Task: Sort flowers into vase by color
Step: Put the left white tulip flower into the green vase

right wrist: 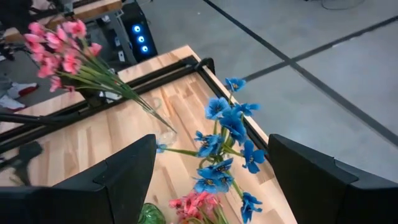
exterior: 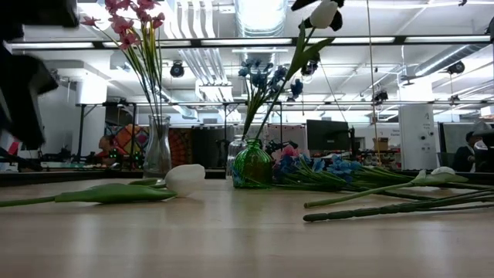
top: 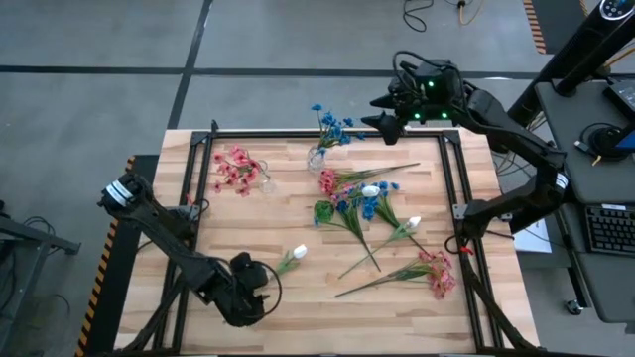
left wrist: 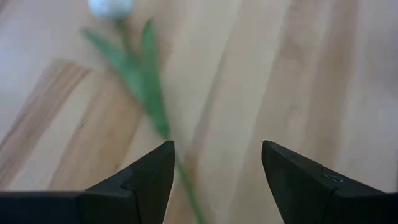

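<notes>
A white tulip sprig [top: 293,256] lies flat on the table left of centre. My left gripper [top: 260,280] is open above its stem [left wrist: 163,127], with one finger on each side and neither touching it. My right gripper [top: 383,113] is open over the far edge, beside the blue flowers [right wrist: 228,143]. Those stand in a clear vase [top: 316,156]. Pink flowers [top: 234,167] stand in another clear vase [right wrist: 163,132]. A green vase [exterior: 252,164] stands mid-table. Loose pink, blue and white sprigs [top: 382,213] lie in a heap right of centre.
A black metal frame [top: 298,133] runs round the table's far, left and right sides. A pink sprig [top: 435,273] lies toward the near right corner. Bare wood shows at the near middle [top: 327,322]. A person sits in the room behind [exterior: 471,150].
</notes>
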Available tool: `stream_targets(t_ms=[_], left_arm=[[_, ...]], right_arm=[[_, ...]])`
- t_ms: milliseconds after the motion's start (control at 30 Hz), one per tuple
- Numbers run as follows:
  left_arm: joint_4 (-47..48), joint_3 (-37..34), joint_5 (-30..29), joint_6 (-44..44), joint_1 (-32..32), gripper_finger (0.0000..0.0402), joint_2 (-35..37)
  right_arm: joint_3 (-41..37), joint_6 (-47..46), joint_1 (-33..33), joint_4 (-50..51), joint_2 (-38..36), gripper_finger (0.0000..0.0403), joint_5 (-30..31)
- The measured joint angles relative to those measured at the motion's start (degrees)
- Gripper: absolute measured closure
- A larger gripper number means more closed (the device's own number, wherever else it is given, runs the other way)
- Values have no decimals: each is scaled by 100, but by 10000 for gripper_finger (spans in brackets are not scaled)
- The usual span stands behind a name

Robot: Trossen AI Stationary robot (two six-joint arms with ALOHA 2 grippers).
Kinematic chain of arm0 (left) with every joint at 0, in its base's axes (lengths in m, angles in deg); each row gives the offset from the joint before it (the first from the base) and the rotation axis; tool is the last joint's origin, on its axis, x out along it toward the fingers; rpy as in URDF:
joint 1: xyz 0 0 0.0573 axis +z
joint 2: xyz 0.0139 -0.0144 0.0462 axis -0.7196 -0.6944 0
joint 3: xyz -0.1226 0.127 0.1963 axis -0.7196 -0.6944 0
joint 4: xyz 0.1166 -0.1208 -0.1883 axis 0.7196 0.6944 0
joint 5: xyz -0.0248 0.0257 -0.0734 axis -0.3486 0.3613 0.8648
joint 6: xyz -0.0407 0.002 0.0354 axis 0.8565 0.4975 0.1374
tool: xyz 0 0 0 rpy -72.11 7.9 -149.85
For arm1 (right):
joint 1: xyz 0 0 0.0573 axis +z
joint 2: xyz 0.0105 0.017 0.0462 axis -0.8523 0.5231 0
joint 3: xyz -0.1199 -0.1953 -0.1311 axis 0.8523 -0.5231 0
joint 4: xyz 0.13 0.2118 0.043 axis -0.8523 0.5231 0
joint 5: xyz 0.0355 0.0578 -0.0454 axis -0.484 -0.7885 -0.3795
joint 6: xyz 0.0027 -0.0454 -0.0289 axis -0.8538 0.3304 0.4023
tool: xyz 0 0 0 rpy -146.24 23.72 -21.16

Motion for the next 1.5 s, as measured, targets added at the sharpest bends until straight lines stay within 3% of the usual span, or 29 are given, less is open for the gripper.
stream_targets(t_ms=[300, 467, 667, 833, 1100, 1233, 1400, 1500], left_arm=[[-542, -806, -185, 728, 9, 178, -76], [-959, -841, -190, 257, -2, 188, -439], [-743, -533, -341, 129, -28, 209, -957], [-366, -215, -407, 164, -74, 252, -1190], [-316, -183, -342, 213, -103, 386, -1207], [-341, -197, -536, 249, -185, 394, -1194], [-241, -243, -915, 293, -419, 400, -1034], [-275, -243, -1315, 254, -558, 401, -873]], right_arm=[[0, 138, 338, 26, -40, 104, 2], [0, 161, 529, 136, -44, 108, 2], [0, 176, 713, 138, -88, 110, 4], [0, 178, 840, 153, -88, 113, 2], [0, 157, 1063, 375, -174, 115, 196], [0, 224, 1208, 363, -335, 117, 753], [-2, 117, 1451, 363, -511, 117, 871], [-2, 60, 1755, 374, -580, 117, 1273]])
